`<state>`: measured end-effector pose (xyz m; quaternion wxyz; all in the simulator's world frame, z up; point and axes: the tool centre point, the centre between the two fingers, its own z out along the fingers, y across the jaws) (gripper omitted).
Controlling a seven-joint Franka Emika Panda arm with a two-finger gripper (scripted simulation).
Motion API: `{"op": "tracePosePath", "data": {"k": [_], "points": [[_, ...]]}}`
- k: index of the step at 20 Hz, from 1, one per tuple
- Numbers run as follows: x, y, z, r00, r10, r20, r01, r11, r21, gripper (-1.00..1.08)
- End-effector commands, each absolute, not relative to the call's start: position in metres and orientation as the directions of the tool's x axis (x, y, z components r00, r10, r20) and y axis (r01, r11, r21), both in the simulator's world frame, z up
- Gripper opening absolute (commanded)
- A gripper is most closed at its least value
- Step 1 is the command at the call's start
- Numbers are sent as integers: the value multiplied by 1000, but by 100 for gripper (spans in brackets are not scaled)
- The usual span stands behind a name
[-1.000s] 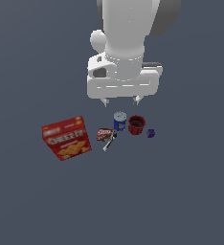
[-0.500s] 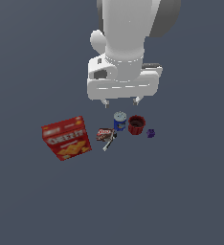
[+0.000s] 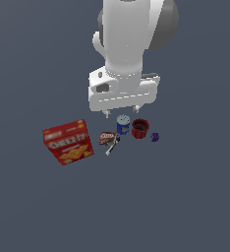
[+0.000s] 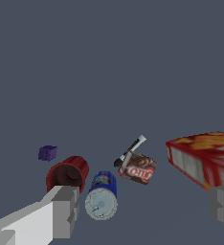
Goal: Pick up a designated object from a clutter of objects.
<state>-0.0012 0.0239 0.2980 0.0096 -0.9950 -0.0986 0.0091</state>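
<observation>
The designated object, a small brown-red box (image 3: 107, 137) (image 4: 138, 168) with white lettering, lies flat among the clutter between the big red cracker box (image 3: 68, 141) (image 4: 203, 158) and the blue can (image 3: 123, 124) (image 4: 101, 196). A black-white marker (image 3: 111, 144) (image 4: 131, 149) lies against it. The dark red cup (image 3: 140, 128) (image 4: 68, 173) and a tiny purple piece (image 3: 155, 137) (image 4: 47, 152) sit on the exterior view's right. My gripper (image 3: 121, 112) (image 4: 145, 212) hangs open above the clutter, over the can, holding nothing.
The objects rest on a plain dark grey-blue floor (image 3: 186, 197). The white arm and hand body (image 3: 124, 91) hide the ground behind the can in the exterior view.
The gripper has come down a little closer to the clutter. None of the objects has moved.
</observation>
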Motion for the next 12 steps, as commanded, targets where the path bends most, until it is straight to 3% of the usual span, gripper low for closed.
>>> {"op": "tracePosePath", "data": {"k": [1,12], "points": [[-1,21,288,971,238,-15,237,-971,-21,100],[-6,6,233,884,467,-7,467,-884,-17,100]]}}
